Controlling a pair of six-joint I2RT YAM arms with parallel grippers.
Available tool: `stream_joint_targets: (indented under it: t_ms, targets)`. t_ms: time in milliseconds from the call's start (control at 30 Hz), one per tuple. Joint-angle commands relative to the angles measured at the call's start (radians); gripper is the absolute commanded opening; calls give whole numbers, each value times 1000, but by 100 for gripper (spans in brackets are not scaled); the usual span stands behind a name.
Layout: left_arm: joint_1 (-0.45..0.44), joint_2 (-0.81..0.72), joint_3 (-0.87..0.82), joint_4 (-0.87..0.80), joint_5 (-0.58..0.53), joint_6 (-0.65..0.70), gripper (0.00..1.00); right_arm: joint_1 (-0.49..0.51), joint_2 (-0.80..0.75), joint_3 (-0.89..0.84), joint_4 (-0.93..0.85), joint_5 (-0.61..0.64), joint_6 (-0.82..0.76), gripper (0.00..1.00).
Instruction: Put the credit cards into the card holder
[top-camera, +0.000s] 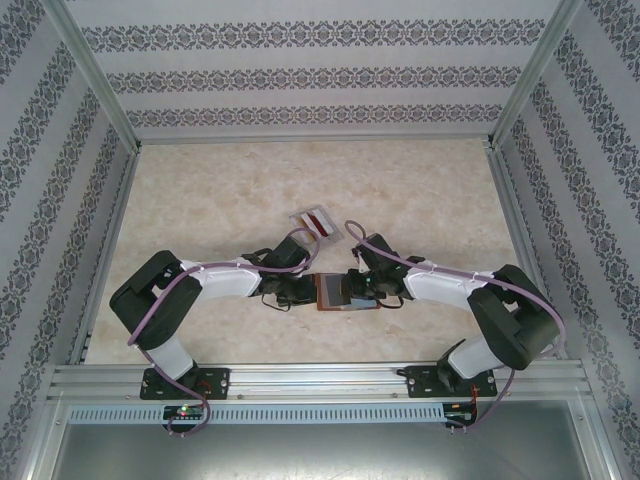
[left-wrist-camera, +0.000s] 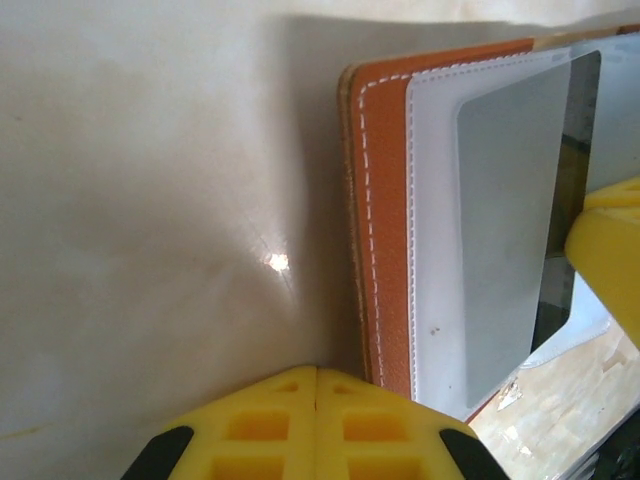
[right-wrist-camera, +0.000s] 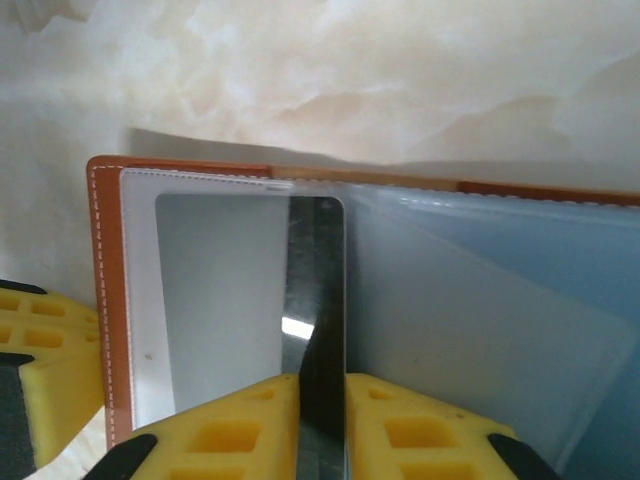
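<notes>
Right gripper (right-wrist-camera: 320, 425) sits at the bottom of its wrist view with jaws a little apart, and the dark bare strip of a grey card (right-wrist-camera: 315, 270) shows in the gap; whether the pads touch it I cannot tell. Left gripper (left-wrist-camera: 316, 420) is closed, tips together at the left edge of the open holder (left-wrist-camera: 385, 230), which lies at the centre of the top view between both arms. The card sits partly under the holder's clear pocket. It looks thin, stiff, light and glossy, so probably slippery: best pinched at its bare edge and pushed in flat. Just above the holder, the tray (top-camera: 317, 222) keeps a dark red card.
</notes>
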Motion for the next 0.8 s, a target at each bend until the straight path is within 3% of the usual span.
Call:
stream_joint_targets:
  t_ms: [0, 433, 667, 767]
  targets:
    - [-8, 51, -29, 21, 8, -10, 6, 34, 24, 33, -14, -28, -3, 26]
    - [-8, 71, -39, 62, 24, -21, 6, 55, 3, 61, -41, -51, -33, 30]
    - [-9, 71, -40, 70, 24, -19, 6, 45, -27, 58, -18, -107, -67, 39]
    - [-6, 65, -45, 68, 19, -19, 6, 42, -41, 69, -72, -62, -76, 41]
